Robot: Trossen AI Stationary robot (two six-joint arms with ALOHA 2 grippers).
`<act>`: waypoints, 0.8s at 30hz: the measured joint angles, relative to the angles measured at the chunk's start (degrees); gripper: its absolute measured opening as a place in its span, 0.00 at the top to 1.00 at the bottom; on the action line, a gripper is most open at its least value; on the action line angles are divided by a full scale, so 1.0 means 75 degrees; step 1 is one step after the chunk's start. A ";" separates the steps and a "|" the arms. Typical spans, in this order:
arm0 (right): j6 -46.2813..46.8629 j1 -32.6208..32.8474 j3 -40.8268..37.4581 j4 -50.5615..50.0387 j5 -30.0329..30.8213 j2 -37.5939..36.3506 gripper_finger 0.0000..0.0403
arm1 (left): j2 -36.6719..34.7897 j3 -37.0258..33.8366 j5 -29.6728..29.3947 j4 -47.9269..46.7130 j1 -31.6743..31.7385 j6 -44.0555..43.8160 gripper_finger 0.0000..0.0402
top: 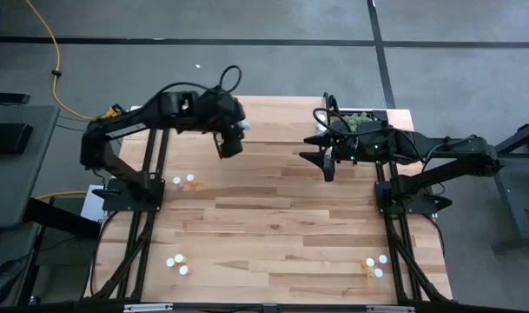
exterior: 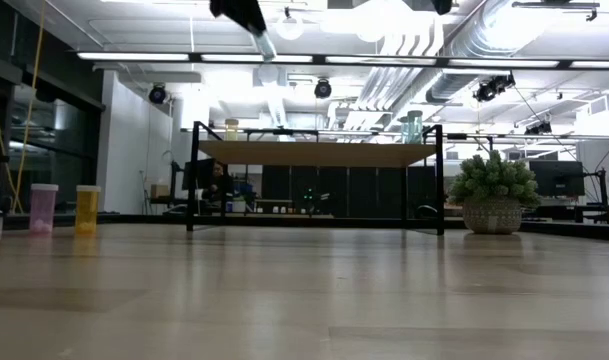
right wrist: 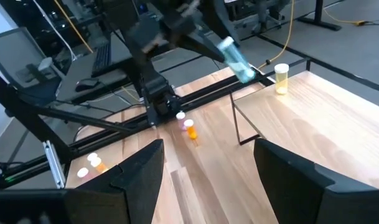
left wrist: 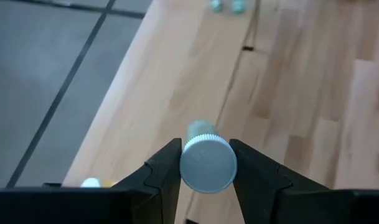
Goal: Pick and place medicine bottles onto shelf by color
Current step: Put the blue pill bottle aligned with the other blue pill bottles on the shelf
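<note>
High view looks down on a wood-plank table (top: 273, 226) with the shelf (exterior: 319, 153) at its far edge, between the two arms. A green plant (exterior: 494, 178) in a woven pot stands at the right end of the shelf, just behind the right arm, and yellow cables lie on the floor to the left.

The left gripper (left wrist: 205, 165) hangs high above the table, near the left end of the shelf, and its fingers are closed on a pale teal bottle (left wrist: 206, 160) — the round white cap faces the wrist camera, the body points away and is tilted. In the right wrist view this bottle (right wrist: 236, 57) looks clear blue-teal.

The right gripper (right wrist: 208, 168) waits over the table near the right end of the shelf, fingers wide apart and holding nothing.

On the shelf I can count one yellow bottle (right wrist: 280, 78) at the left end and at least two teal ones. On the table there are three small groups near the corners — one pink bottle (exterior: 44, 208) and one orange-yellow bottle (exterior: 87, 209) stand upright side by side; the exact count in the other groups I cannot tell
</note>
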 joint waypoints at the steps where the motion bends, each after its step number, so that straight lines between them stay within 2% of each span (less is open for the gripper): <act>1: 0.0002 0.0000 0.0000 0.0008 0.0012 0.0000 0.40 | 0.0117 0.0032 0.0000 0.0000 0.0061 0.0022 0.71; 14: 0.0151 0.0003 0.0000 0.0026 0.0009 0.0000 0.40 | 0.1384 0.0047 -0.0036 0.0008 0.0226 0.0656 0.71; 24: 0.0148 0.0003 0.0000 0.0026 0.0006 0.0000 0.40 | 0.1601 0.0047 -0.0283 0.0311 0.0419 0.1035 0.71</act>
